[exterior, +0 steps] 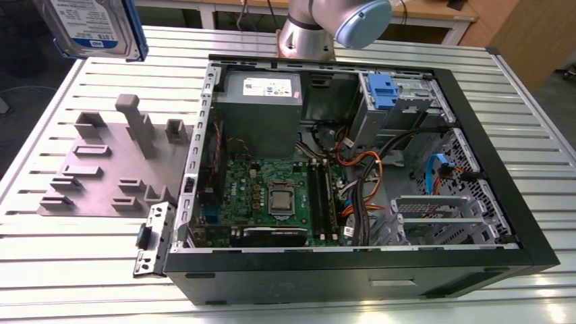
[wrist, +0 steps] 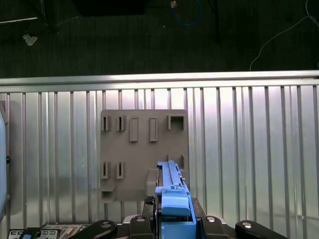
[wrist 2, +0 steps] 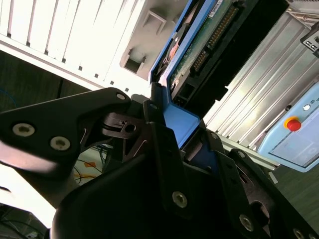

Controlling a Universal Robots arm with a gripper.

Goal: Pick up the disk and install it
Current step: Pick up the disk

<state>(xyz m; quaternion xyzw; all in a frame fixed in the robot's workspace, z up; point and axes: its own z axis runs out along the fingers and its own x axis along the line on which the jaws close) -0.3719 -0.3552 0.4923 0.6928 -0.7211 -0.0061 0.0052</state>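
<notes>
Disk held above grey fixture plate
Exterior view: the disk hangs clear of the plate, which lies beside the open computer case. Both wrist views: the gripper clamps the disk's blue carrier frame over the plate.

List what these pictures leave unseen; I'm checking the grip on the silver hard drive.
- Exterior view: the silver hard drive in its blue plastic carrier frame is cut off by the top edge.
- Second wrist view: the black gripper covers the frame's clamped end.
- First wrist view: the drive is edge-on, faces hidden.
</notes>
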